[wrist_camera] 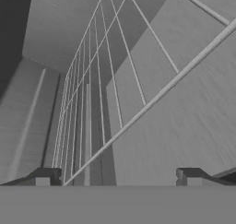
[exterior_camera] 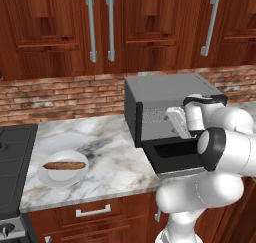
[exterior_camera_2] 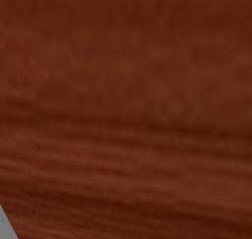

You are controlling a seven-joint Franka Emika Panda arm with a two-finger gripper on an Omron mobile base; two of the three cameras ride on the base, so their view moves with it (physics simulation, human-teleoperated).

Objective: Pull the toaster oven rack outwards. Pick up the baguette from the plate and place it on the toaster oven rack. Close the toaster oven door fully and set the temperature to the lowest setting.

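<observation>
The arm hid the toaster oven cavity; the hand, spread wide, sat at the toaster oven rack front edge.

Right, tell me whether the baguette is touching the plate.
Touching. In the left base view the baguette lies flat across the middle of the white plate, resting directly on it with no gap.

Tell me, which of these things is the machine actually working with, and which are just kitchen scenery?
Working with: toaster oven, its open toaster oven door, toaster oven rack, baguette, plate, open gripper.

Scenery: upper cabinets, brick wall, marble counter, stove.
</observation>
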